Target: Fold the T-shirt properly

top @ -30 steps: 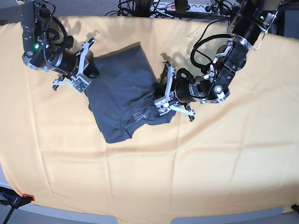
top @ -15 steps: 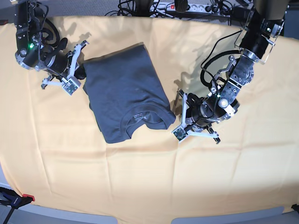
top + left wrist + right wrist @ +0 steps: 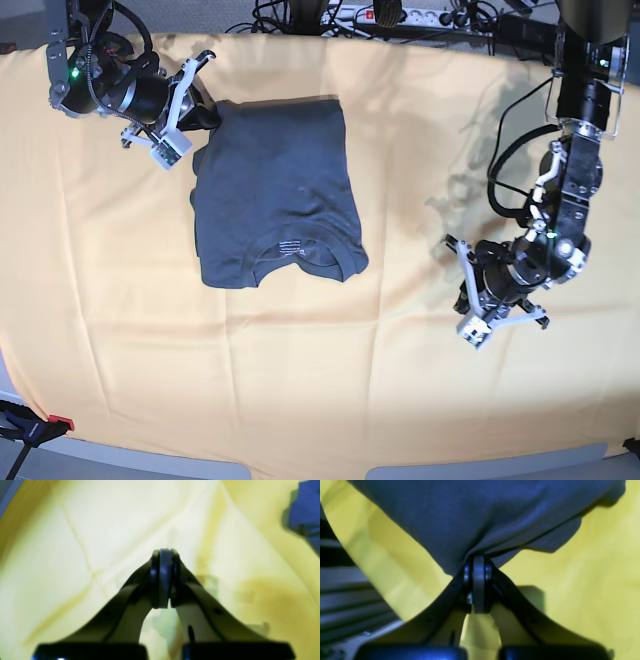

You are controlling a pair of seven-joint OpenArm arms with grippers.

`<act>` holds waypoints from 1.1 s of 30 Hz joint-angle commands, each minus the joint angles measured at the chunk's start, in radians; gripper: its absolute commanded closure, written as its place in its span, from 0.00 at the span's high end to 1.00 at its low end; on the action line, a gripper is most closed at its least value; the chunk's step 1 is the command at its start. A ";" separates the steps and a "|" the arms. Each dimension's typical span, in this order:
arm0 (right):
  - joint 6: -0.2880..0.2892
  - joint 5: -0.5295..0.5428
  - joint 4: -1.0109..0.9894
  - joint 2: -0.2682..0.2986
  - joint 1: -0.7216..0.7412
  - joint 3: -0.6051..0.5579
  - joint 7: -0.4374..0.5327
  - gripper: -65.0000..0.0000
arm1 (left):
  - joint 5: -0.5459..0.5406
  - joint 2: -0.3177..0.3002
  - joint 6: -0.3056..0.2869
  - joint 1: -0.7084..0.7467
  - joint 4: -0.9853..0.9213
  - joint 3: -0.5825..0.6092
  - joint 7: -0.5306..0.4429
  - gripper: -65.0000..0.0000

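Near the counter's (image 3: 320, 400) far left corner, the right fingers (image 3: 480, 562) still pinch the shirt's (image 3: 275, 190) hem; left fingers (image 3: 470, 300), pressed together empty, have withdrawn—folding looks nearly done.

1. Support surface: large yellow-orange cloth (image 3: 300, 390), creased, spread across the whole work area.
2. Directly on it: folded T-shirt (image 3: 275, 195), collar toward the near edge, lying flat.
3. T-shirt's far corner meets the right gripper (image 3: 200, 105); the fabric bunches at its tips in the right wrist view.
4. Left gripper (image 3: 462, 300) sits over bare cloth, well apart from the T-shirt.
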 commanded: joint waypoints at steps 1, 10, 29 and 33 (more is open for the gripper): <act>0.006 0.024 0.022 0.010 -0.008 0.005 0.010 0.00 | -0.034 -0.011 -0.014 -0.024 0.018 -0.024 -0.017 0.00; -0.021 0.002 0.154 0.011 -0.070 0.005 -0.035 0.00 | -0.174 -0.010 -0.095 -0.022 0.018 -0.090 0.029 0.00; 0.024 0.481 0.238 0.010 -0.064 0.515 -0.070 0.00 | -1.105 -0.018 -0.309 0.069 0.019 -0.282 0.485 0.00; 0.024 0.710 0.238 0.011 -0.072 0.711 -0.309 0.00 | -1.177 -0.023 -0.290 0.165 0.039 -0.449 0.499 0.00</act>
